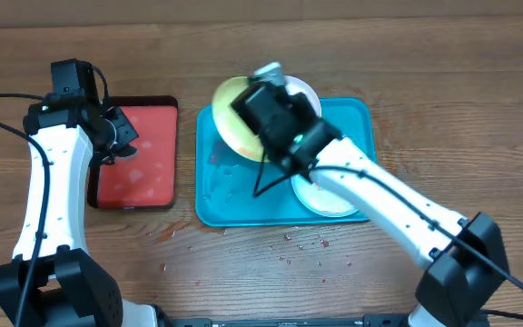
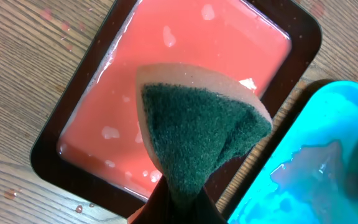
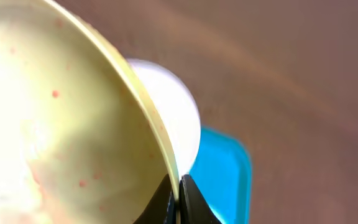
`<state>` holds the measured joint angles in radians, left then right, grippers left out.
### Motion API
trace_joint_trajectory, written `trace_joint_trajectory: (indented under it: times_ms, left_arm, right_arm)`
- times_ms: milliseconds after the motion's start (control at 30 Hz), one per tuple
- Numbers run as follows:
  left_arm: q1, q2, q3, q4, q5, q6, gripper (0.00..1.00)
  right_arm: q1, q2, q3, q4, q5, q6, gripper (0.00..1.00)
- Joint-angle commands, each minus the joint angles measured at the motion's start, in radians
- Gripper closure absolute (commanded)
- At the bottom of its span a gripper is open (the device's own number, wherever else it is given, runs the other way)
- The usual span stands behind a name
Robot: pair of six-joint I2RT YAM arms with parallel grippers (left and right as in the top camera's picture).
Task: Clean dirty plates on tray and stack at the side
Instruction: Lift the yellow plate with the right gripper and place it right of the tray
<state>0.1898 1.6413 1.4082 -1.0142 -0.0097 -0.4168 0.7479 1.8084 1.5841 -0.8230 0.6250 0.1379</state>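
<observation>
While the left gripper [image 2: 176,208] clamps its jaws on a green-faced sponge [image 2: 197,130] just ahead of them over the wet red tray [image 2: 304,46], likely ready to scrub, the right gripper [image 3: 179,193] pinches the lime-rimmed plate [image 3: 61,124] by its edge, tilted above the turquoise tray [image 3: 225,168], carrying it along.
</observation>
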Motion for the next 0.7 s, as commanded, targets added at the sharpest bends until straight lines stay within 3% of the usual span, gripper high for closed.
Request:
trace_joint_trajectory:
  times_ms: [0, 300, 500, 667]
  left_arm:
    - [0.000, 0.006, 0.012, 0.001, -0.009, -0.010, 0.96]
    - [0.000, 0.006, 0.012, 0.002, -0.009, -0.010, 0.96]
    - [0.000, 0.006, 0.012, 0.005, -0.008, -0.011, 0.96]
    - [0.000, 0.006, 0.012, 0.006, -0.008, -0.011, 0.96]
  right_arm:
    - [-0.093, -0.069, 0.030, 0.010, -0.177, 0.184, 0.96]
    - [-0.635, -0.182, 0.029, 0.010, -0.623, 0.185, 0.96]
    - [-0.963, -0.098, -0.044, -0.074, -0.662, 0.263, 0.96]
    - [-1.118, 0.009, -0.107, -0.072, -0.696, 0.289, 0.96]
